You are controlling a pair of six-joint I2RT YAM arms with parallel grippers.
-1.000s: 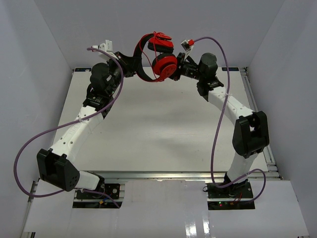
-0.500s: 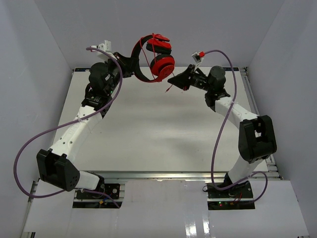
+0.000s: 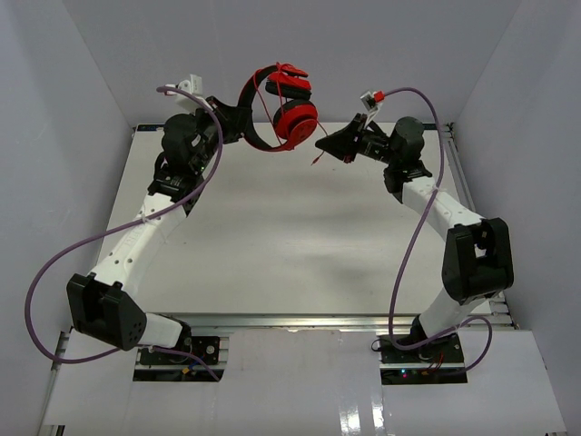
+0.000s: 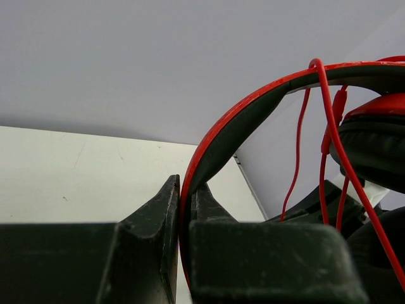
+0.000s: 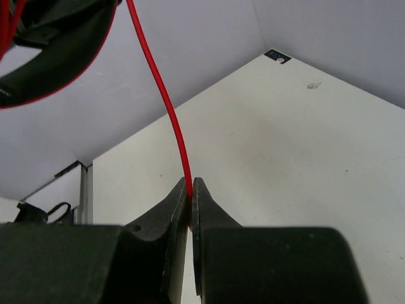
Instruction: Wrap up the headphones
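The headphones [image 3: 296, 120] hang in the air above the far edge of the surface [image 3: 272, 236]. The left tool [image 3: 238, 118] is clamped tight on the headband [image 4: 221, 136]. The right tool [image 3: 320, 145], just beside the red cups, is pinched closed on the cord [image 5: 166, 95], which runs up towards them.

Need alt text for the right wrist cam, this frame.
The right gripper is shut on a thin red cord, pinched at its fingertips. The cord climbs up and left toward the headphones, a black, red-edged shape in the top left corner. The white table lies behind.
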